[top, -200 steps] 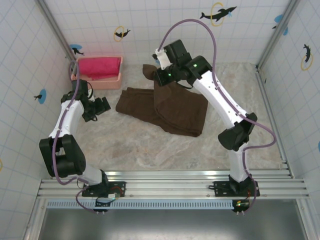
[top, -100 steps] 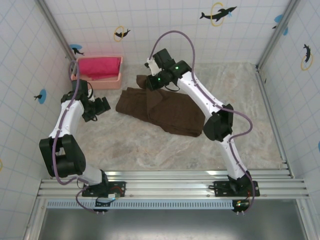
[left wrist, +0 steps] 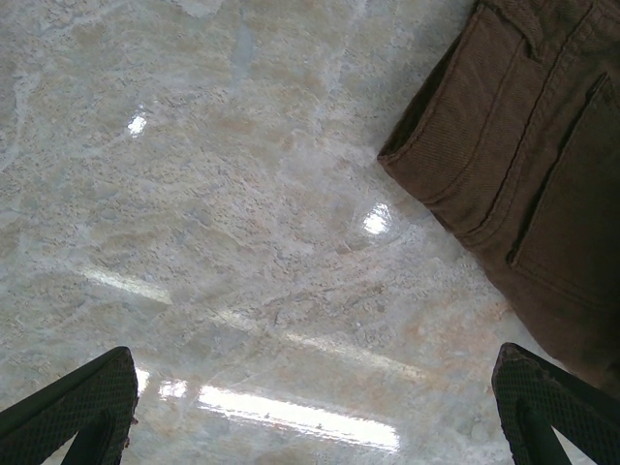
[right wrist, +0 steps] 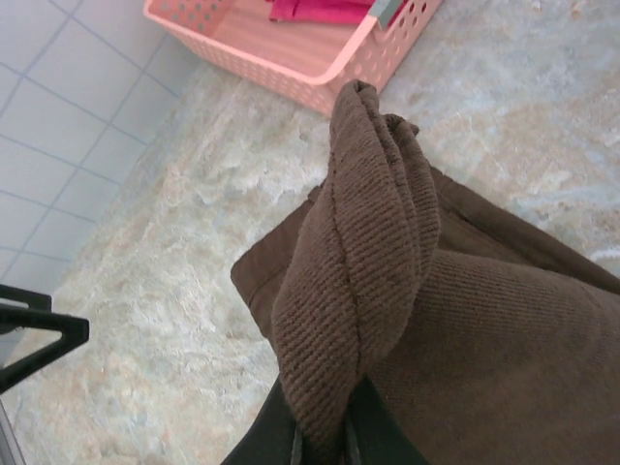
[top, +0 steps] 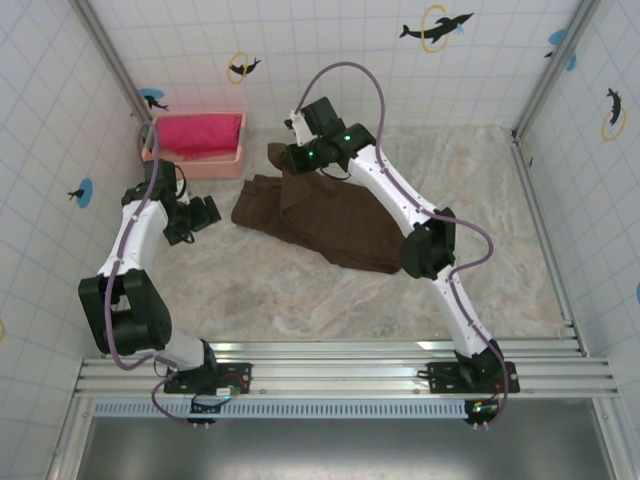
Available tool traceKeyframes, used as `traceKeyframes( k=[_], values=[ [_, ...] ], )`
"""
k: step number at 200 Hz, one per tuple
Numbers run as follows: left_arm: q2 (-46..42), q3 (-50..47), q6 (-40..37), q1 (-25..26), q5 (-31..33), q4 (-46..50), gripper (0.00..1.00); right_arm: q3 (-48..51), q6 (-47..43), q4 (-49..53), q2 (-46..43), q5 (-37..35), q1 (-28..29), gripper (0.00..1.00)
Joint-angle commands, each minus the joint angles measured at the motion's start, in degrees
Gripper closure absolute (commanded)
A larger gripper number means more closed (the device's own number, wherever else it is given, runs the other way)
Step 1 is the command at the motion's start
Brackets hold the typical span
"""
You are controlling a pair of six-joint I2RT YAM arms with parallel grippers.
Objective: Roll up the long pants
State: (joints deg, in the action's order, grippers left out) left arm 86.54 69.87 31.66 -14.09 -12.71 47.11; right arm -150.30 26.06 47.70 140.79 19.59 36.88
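Brown long pants (top: 340,220), folded, one end lifted

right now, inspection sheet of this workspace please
surface: pale marble-patterned table top
job's things: dark brown soft fabric long pants, lying partly folded, one end lifted
clutter: pink perforated plastic basket at far left holding a bright pink cloth
grippers: left gripper open, above bare table beside the pants; right gripper shut on a bunched pants fold
cables: purple cables on both arms, the right one looping high
surroundings: white tiled walls with dolphin stickers; metal rail at near edge
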Motion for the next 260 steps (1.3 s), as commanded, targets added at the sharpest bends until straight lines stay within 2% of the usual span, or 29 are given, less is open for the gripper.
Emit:
traceKeyframes(
  k=[1,72,170,182,213,229,260],
  values=[
    [-1.6,1.7,-0.9,0.4,0.7,1.6,0.04,-2.0,2.0,-5.1,2.8,1.3,-0.2,1.0],
    [-2.4,1.9,-1.1,0.4,1.0,2.7,0.04,-2.0,4.3,-7.2,8.4,4.3,0.1,1.0],
    [-5.3,3.6,-2.4,0.4,1.8,7.8,0.04,-2.0,18.6,-27.7,18.5,10.2,2.7,1.0],
    [-5.7,3.8,-2.5,0.5,1.9,8.1,0.04,-2.0,21.5,-33.0,19.1,11.3,3.1,0.85],
    [-6.0,3.8,-2.1,0.5,1.9,8.3,0.03,-2.0,30.9,-46.0,20.6,14.0,5.2,0.32],
    [-6.0,3.6,-1.5,0.4,1.8,7.9,0.03,-2.5,34.5,-50.3,21.3,13.8,5.7,0.29],
    [-6.0,2.9,-0.4,0.5,0.8,6.4,0.03,-3.1,31.5,-43.7,19.4,14.2,4.8,0.29]
  ],
)
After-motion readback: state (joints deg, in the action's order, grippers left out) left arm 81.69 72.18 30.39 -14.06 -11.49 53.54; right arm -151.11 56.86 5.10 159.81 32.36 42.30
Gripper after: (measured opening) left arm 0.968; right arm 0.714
